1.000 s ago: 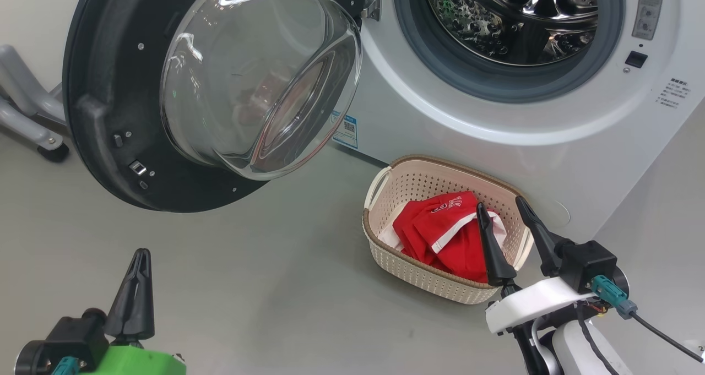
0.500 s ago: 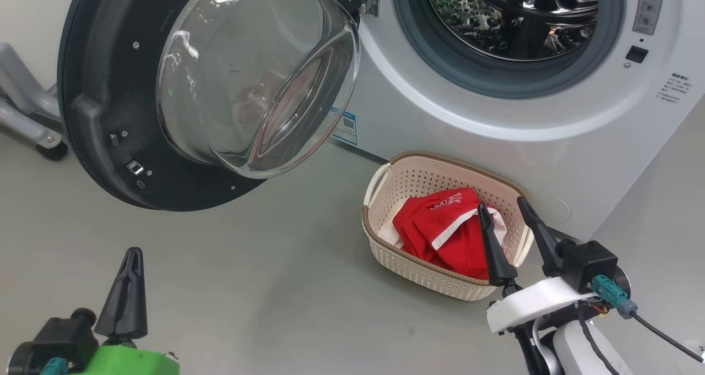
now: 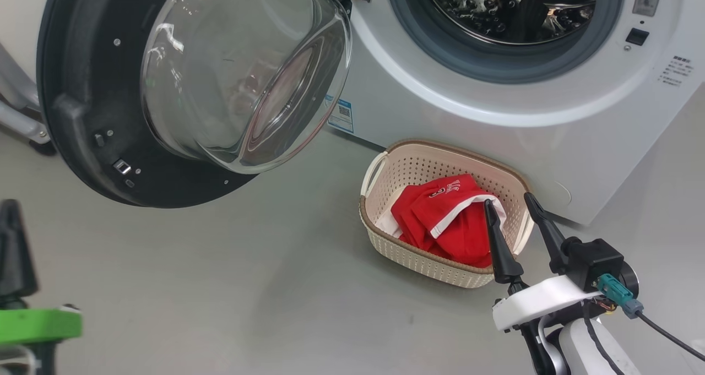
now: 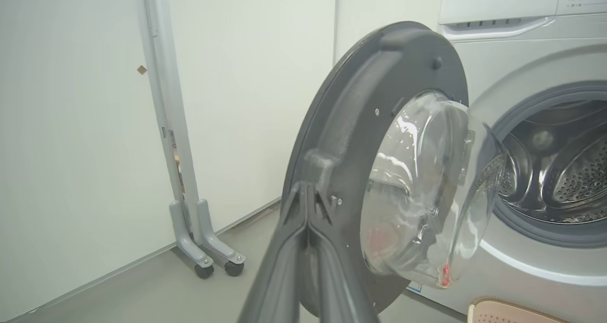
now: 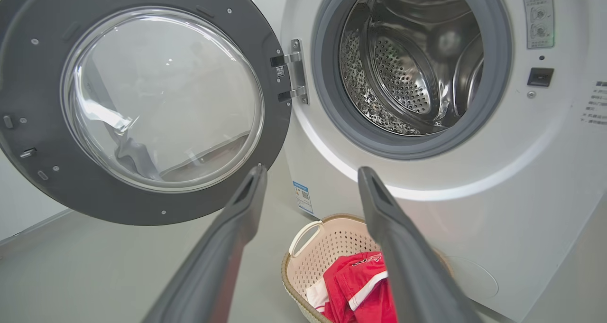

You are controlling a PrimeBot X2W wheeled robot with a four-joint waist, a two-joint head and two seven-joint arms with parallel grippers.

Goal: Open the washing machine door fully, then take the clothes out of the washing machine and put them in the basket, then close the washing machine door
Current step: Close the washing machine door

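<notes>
**Inspector:** State of your end effectors?

**Me:** My left end effector (image 4: pixel 306 190) is pinched fully together and empty, its tip aimed at the inner face of the washing machine door (image 4: pixel 351 105). My right end effector (image 3: pixel 508 199) is spread wide and holds nothing. It hangs over the right end of the basket (image 3: pixel 385 199).

**Inspector:** Location of the load?

**Me:** The clothes (image 3: pixel 446 221), red cloth with white trim, soft and crumpled, lie in the basket. It sits on the floor (image 3: pixel 248 287) just in front of the washing machine (image 3: pixel 440 127). The drum (image 5: pixel 412 62) looks empty, as far as I can see in.

**Inspector:** Hazards?

**Me:** The door is wide open and not yet closed. Its rim (image 3: pixel 66 77) is hard black plastic, and the glass bowl (image 3: pixel 231 72) is smooth and bulging — I judge a narrow closed tip pushing there could skid off. My right arm stands near the swing path, so the door could clip it unless I draw clear. The basket is light perforated plastic — a knock would shift it.
</notes>
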